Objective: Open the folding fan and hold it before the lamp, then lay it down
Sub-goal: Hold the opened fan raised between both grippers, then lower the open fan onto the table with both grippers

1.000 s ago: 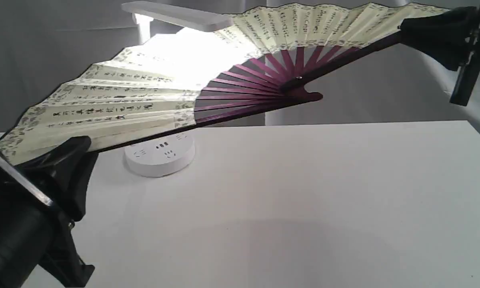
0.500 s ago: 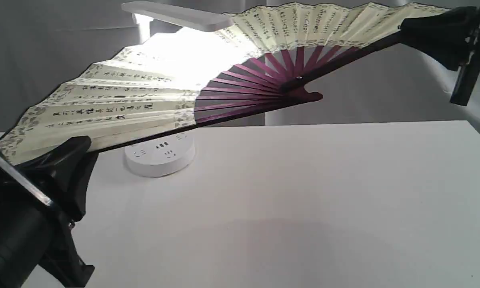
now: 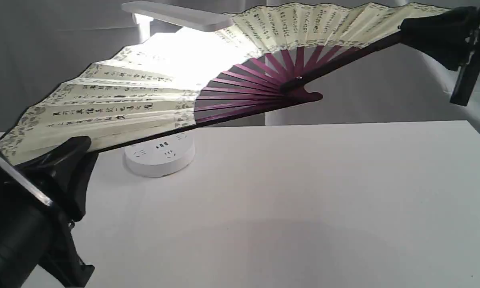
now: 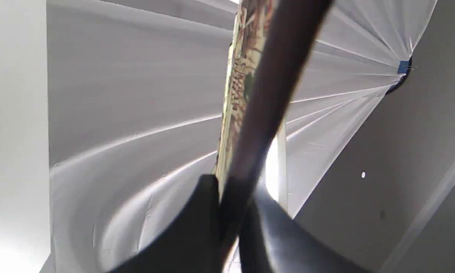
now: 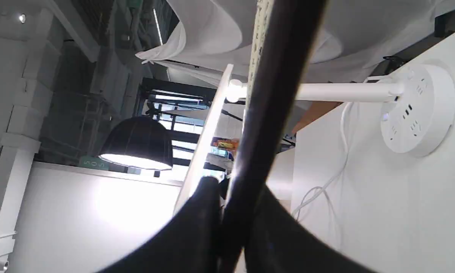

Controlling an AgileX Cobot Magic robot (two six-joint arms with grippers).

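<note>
**Folding fan held before the lamp.** The folding fan (image 3: 136, 100) is fully spread and held in the air above the white table (image 3: 304, 192). Its leaf slopes upward from left to right in the exterior view. The maroon ribs converge on the pivot near mid-frame. The left gripper (image 3: 78, 150), low on the left, is clamped on one blackish outer guard. The right gripper (image 3: 410, 30), high on the right, is clamped on the other guard. The desk lamp (image 3: 160, 154) stands on the table with its stem largely hidden behind the leaf. Its bar head shows above the fan's upper edge, and a bright glow washes out the middle of the paper.
</note>
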